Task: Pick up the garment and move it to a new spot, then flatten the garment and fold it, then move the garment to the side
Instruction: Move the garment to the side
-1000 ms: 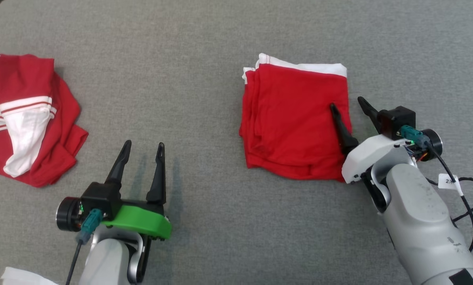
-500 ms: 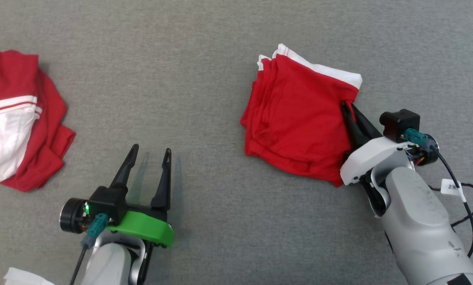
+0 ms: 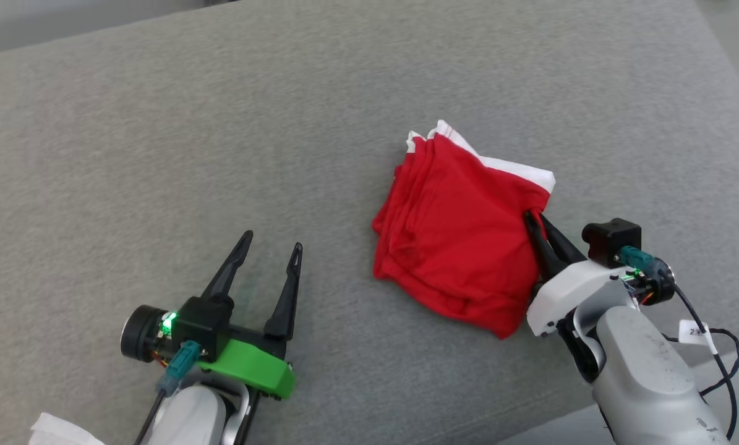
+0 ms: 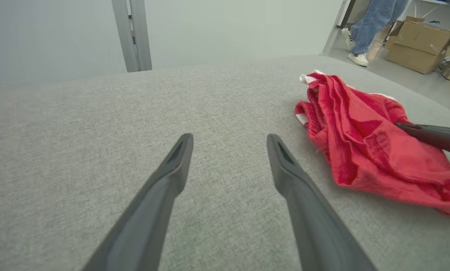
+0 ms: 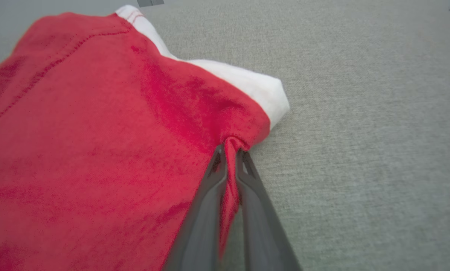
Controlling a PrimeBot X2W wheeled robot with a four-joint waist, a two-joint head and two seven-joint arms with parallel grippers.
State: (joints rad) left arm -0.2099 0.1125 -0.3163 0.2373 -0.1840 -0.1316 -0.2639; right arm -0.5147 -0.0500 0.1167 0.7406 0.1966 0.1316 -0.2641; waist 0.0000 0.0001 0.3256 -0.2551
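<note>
Folded red garment (image 3: pixel 462 247) with a white band along its far-right edge lies right of centre on the grey cloth-covered bench (image 3: pixel 221 123). Layered folds show on its left side and one corner points toward the near edge. The right gripper (image 3: pixel 535 217) has its jaws clenched on the garment's right edge, just below the white band. In the right wrist view a pinch of red cloth stands between the two fingers (image 5: pixel 209 195), and the fabric puckers at the grip. Wide bare bench lies to the left and on the far side. To the right there is a narrower strip before the bench's right edge, and the near edge runs close under the right forearm, with floor beyond. The left gripper (image 3: pixel 271 242) sits near-left over bare bench, well apart from the garment, jaws spread wide with nothing between them. A white scrap (image 3: pixel 60 429) lies at the near-left corner. The left wrist view has a grey post (image 4: pixel 132 34) past the far edge, and off the far right a person's legs (image 4: pixel 371 22) and cardboard boxes (image 4: pixel 420 45) on the floor.
</note>
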